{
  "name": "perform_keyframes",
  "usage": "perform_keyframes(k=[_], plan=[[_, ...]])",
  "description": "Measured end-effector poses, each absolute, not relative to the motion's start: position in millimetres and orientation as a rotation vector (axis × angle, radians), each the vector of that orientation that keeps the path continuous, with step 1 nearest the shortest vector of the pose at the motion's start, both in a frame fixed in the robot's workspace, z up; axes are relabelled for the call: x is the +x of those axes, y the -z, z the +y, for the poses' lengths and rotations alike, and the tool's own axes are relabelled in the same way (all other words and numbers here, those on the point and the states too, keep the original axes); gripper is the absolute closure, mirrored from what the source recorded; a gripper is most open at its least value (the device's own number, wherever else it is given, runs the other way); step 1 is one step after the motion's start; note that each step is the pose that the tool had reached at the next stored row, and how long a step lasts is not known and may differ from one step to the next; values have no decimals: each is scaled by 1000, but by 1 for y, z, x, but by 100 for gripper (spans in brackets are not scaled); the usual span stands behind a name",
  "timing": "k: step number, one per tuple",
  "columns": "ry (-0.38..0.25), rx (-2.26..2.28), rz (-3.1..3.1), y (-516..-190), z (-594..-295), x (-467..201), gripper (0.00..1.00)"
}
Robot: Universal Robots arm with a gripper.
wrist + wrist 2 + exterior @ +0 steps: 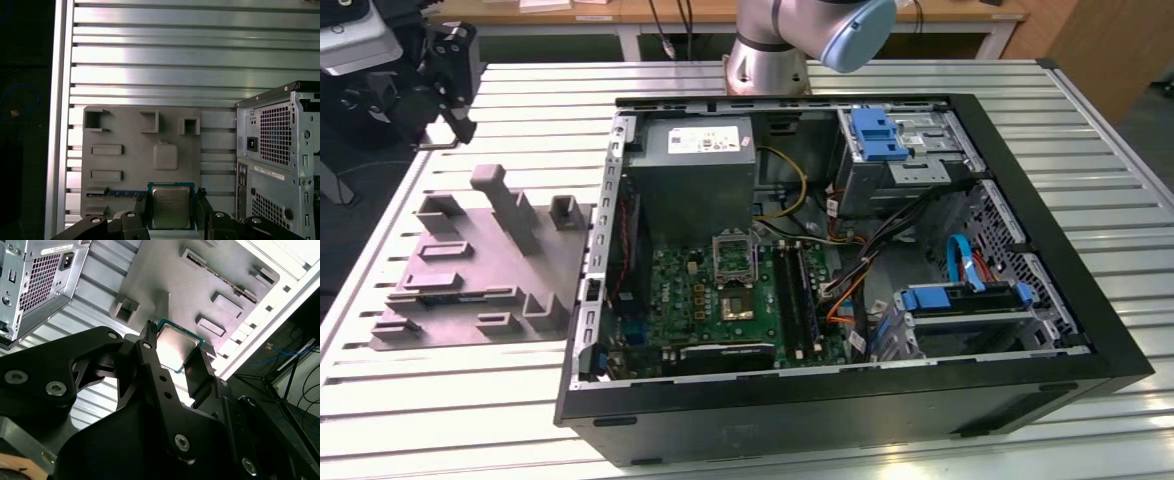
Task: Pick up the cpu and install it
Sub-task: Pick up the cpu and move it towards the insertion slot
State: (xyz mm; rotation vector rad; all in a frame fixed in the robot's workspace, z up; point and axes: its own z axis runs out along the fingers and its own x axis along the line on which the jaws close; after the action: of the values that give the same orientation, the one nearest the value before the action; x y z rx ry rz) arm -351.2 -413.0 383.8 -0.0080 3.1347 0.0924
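Note:
The cpu (171, 205) is a small square chip with a silvery top and a blue-green rim, also seen in the second wrist view as cpu (177, 346). My gripper (171, 209) is shut on it, one black finger on each side, and holds it in the air above the grey fixture plate (135, 150). In the exterior view my gripper (456, 118) hangs at the far left over the slatted table, apart from the open computer case (1067, 250). The metal-framed socket (734, 248) sits on the green board (687, 290) inside that case.
The grey fixture plate (467, 270) with raised blocks lies on the table at the exterior view's left of the case. Inside the case are a power supply (700, 160), loose cables (881, 245) and blue-tabbed drive cages (961, 300). The arm's base (767, 60) stands behind the case.

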Motion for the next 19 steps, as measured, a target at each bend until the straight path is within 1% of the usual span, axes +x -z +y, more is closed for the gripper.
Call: perform_keyframes(k=[19], plan=[[-92,-8,3135,-384,-413,-345,53]])
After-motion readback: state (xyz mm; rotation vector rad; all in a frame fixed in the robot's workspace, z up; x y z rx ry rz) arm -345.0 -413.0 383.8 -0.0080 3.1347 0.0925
